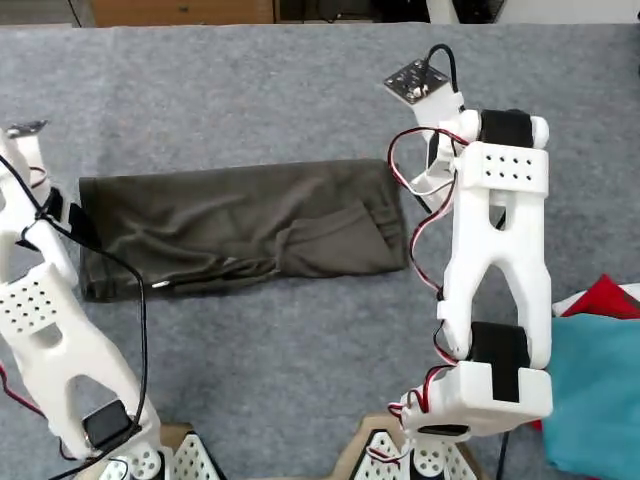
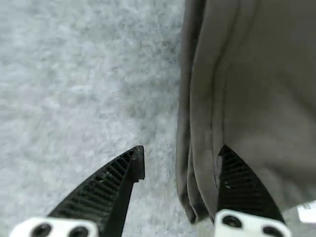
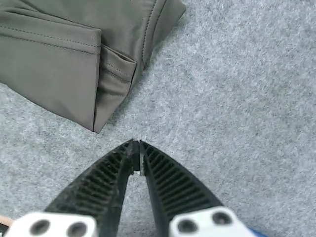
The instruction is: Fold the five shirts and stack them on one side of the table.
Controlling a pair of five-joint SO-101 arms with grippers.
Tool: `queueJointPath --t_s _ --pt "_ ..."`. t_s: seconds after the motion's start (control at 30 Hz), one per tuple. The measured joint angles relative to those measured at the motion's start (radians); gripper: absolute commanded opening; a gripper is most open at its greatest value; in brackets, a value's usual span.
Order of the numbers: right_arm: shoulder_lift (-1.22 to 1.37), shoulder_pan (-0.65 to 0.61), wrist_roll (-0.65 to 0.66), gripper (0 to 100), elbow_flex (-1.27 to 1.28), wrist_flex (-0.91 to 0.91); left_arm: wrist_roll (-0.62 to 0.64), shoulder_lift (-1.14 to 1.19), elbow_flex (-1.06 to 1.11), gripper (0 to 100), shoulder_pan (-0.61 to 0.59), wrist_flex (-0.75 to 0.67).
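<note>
A dark olive shirt [image 1: 240, 228] lies folded into a long strip across the middle of the grey table. At the strip's left end my left gripper [image 1: 68, 216] stands open. In the left wrist view the left gripper [image 2: 182, 148] straddles the layered edge of the olive shirt [image 2: 247, 89], with one finger [image 2: 113, 182] over bare table and the other [image 2: 237, 182] over the cloth. My right gripper [image 1: 432, 165] is just off the strip's right end. The right wrist view shows the right gripper [image 3: 136, 144] shut and empty above the table, a little apart from the shirt's corner [image 3: 113, 64].
A teal shirt [image 1: 600, 390] and a red one [image 1: 606, 296] lie piled at the table's right edge, beside the right arm's base. Grey table cover [image 1: 250, 90] stretches behind and in front of the olive shirt.
</note>
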Motion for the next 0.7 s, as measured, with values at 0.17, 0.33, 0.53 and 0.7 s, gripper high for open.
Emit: queueJointPath --t_s 0.17,0.33,0.53,0.7 --pt "0.000 0.000 -0.029 0.7 0.000 0.005 0.000 0.117 -0.086 24 0.028 0.005" --pt "0.000 0.000 -0.063 0.7 0.000 0.005 -0.002 0.169 -0.158 14 0.031 0.008" --pt "0.000 0.000 -0.068 0.7 0.000 0.005 0.000 0.176 -0.166 2 0.068 0.009" --pt "0.000 0.000 -0.068 0.7 0.000 0.005 0.000 0.176 -0.161 2 0.081 0.009"
